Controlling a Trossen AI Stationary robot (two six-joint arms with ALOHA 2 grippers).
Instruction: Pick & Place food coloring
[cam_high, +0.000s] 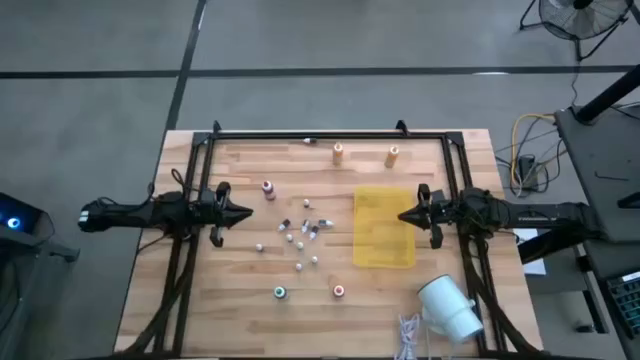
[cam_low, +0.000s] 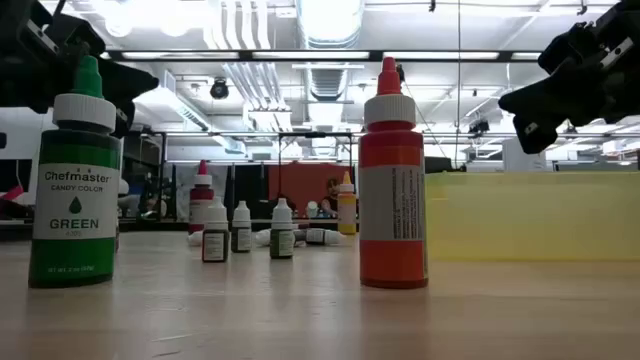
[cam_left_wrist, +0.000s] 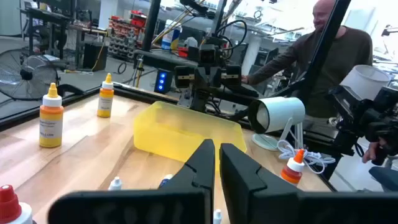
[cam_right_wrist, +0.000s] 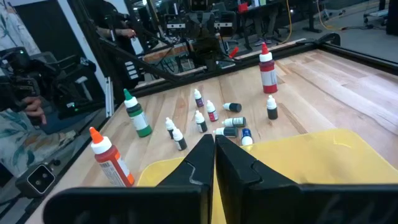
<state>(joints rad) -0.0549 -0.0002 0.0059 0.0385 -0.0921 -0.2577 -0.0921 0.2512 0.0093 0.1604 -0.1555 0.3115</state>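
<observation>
The food coloring sits on the desk between the two pincers, not yet picked up. The left pincer hangs above the desk with its fingers almost together, holding nothing; the right pincer is the same, over the edge of the yellow bin. Just past the left pincer's tip lie the tiny vials, packed close together. They could tip or roll if a finger bumps them. Farther out stand the green-top bottle and red-top bottle.
</observation>
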